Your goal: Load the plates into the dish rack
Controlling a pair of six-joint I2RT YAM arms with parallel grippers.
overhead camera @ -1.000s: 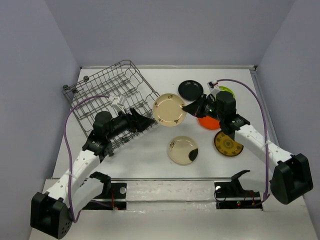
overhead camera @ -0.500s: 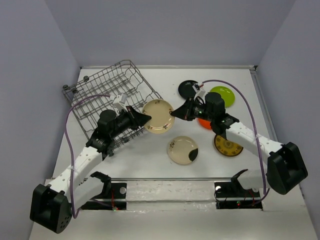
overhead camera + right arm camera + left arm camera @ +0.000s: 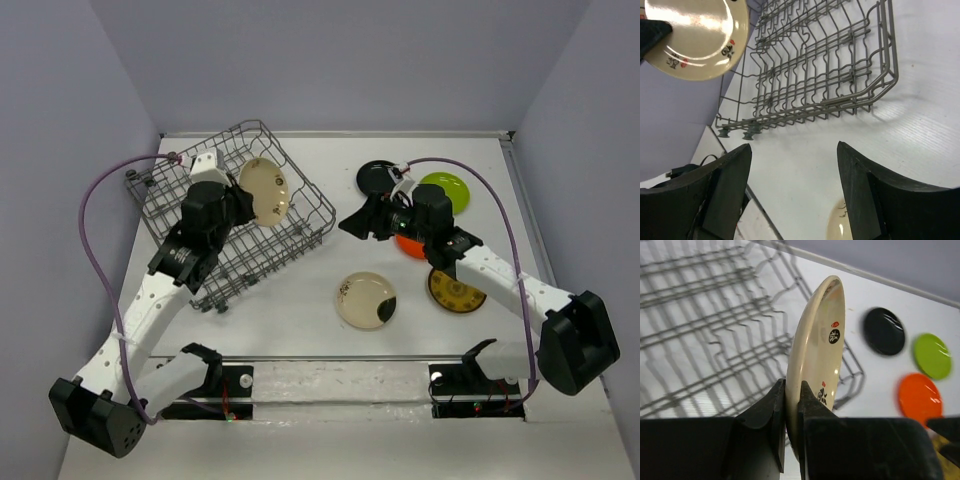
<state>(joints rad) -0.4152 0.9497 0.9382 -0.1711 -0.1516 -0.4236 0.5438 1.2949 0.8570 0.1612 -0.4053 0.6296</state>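
Up close, markings: cream round shallow plate (image 3: 816, 355) bore dark emblems and small red stamps, none readable.
Left gripper (image 3: 791, 390): pinched that plate's rim, holding it on edge over the grey wire dish rack (image 3: 255, 250).
Right gripper (image 3: 792, 147): fingers spread, empty, above the white table (image 3: 300, 295) just beside the rack's corner.
Open room: bare table lay between rack and the black plate (image 3: 884, 331), lime green plate (image 3: 932, 356) and orange plate (image 3: 919, 397).

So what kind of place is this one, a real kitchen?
Probably a lab test cell, not a kitchen: a white table boxed in by blank walls, two robot arms bolted at its edge, with a dish rack and plates.
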